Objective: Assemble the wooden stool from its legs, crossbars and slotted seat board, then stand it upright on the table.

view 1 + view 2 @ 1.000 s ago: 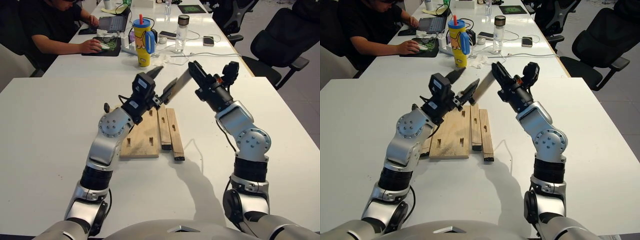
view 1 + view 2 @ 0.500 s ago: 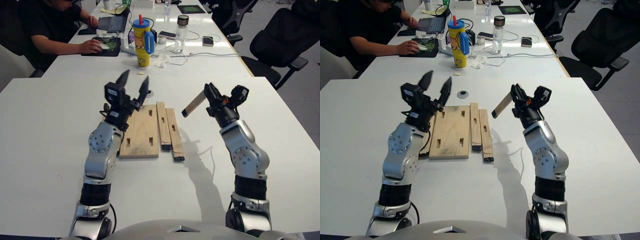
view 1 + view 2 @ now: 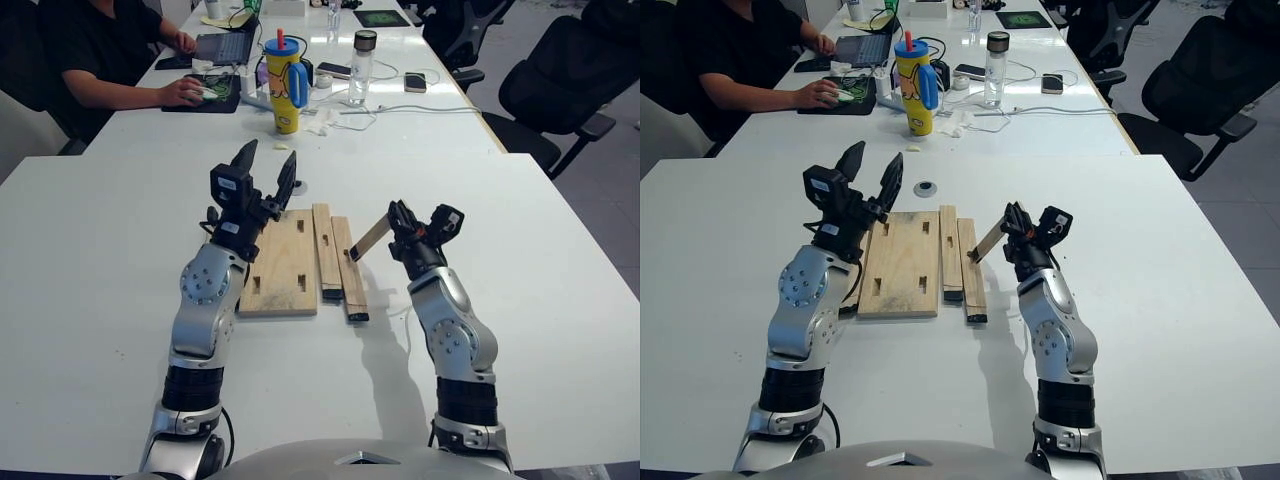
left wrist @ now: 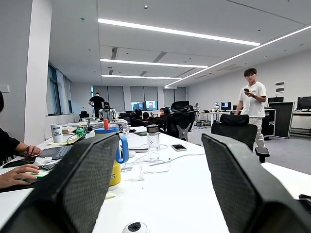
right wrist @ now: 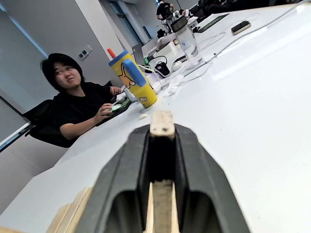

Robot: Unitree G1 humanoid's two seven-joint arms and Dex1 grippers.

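The right gripper (image 3: 397, 222), clamped on a short pale wooden bar (image 3: 368, 240) slanting down leftward, hung just right of two slotted wooden rails (image 3: 335, 255) and the flat slotted seat board (image 3: 280, 265) mid-way along the white table (image 3: 90, 300), while the left gripper (image 3: 268, 165) gaped empty above the board's far edge.

Right pincer (image 3: 396, 220) with wooden bar (image 3: 368, 240) lower, nearer boards (image 3: 336, 255)

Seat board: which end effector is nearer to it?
Left. The left end effector hovers at the seat board's far edge; the right end effector, gripping a stick, sits beyond two bars.
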